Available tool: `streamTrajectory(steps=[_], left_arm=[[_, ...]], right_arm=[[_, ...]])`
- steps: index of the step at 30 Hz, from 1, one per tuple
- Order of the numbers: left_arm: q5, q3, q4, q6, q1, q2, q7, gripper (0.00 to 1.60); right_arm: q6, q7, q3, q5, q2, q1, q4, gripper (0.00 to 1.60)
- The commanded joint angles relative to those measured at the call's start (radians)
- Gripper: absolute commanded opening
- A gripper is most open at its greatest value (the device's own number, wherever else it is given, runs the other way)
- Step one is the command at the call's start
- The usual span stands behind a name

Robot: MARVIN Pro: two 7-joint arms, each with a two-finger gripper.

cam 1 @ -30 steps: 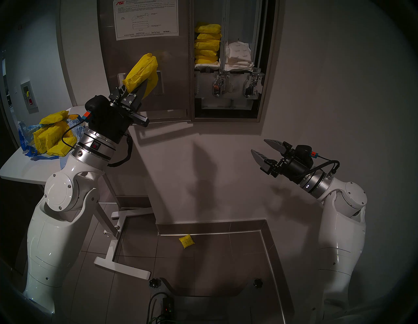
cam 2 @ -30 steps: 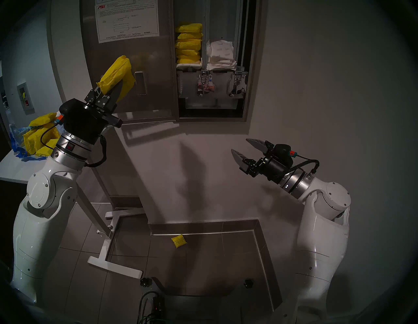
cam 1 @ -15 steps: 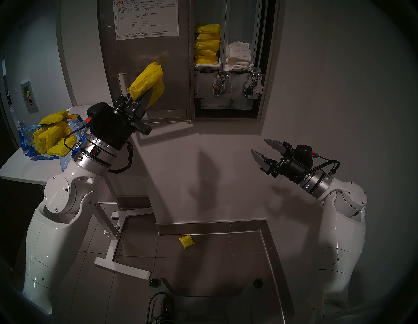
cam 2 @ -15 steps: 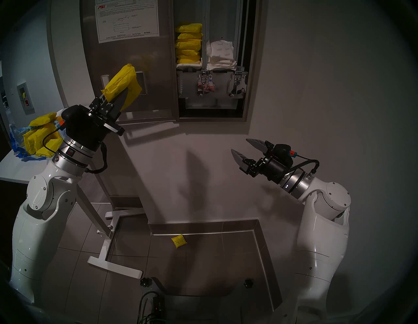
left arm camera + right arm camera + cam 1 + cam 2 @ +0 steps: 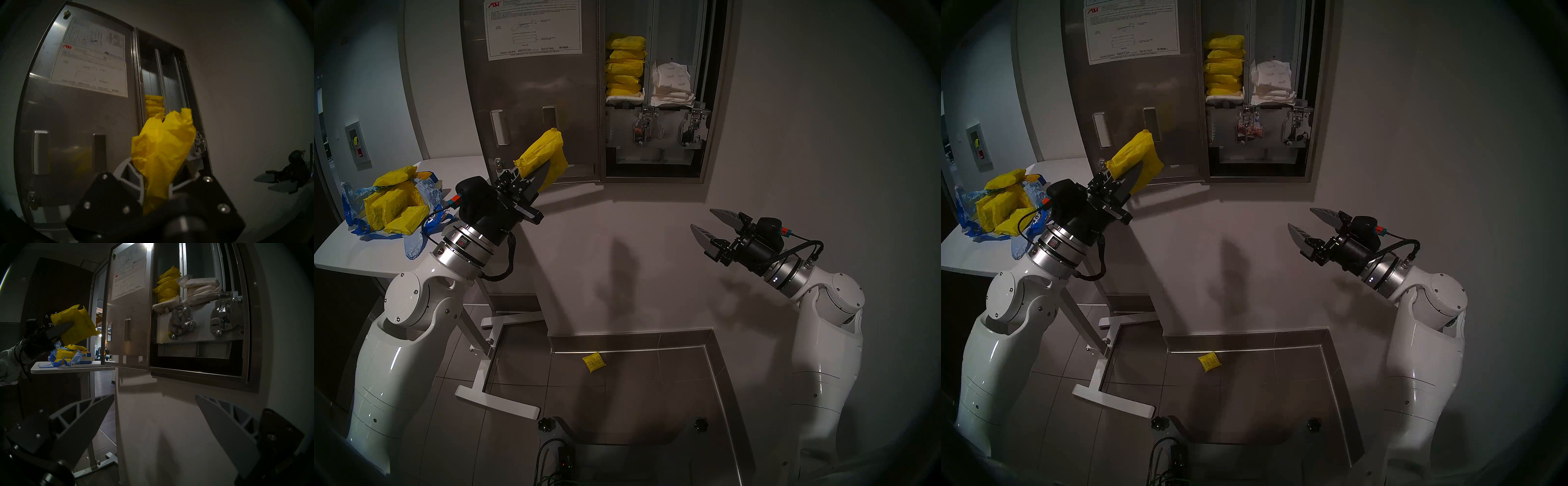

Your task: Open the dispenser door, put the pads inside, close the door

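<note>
standing open, dispenser door (image 5: pixel 531 88), yellow pads (image 5: pixel 624 66) stacked inside, left gripper (image 5: pixel 539 173) jaws grasping held yellow pad (image 5: pixel 544 156), right gripper (image 5: pixel 707 225) jaws released

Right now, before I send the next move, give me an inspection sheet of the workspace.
Surface: white side table, bare near its front edge.
Job's things: dispenser door open; yellow pads stacked in the left column; more in a torn blue bag on the table.
Clutter: one yellow pad on the floor; white pads in the right column.
Grippers: left gripper shut on a yellow pad; right gripper open, empty.
Cables: black wrist cables on both arms.
Surroundings: grey wall, tiled floor.
</note>
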Motion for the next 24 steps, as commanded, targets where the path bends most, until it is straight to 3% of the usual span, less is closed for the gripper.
streamTrajectory(steps=[1, 24], left_arm=[[-0.016, 0.007, 0.010, -0.011, -0.041, -0.015, 0.001, 0.00], [-0.010, 0.024, 0.017, 0.024, -0.058, -0.018, -0.006, 0.00]], right_arm=[[0.001, 0.001, -0.002, 0.009, 0.001, 0.024, -0.026, 1.60], [0.000, 0.001, -0.002, 0.009, 0.001, 0.024, -0.026, 1.60]])
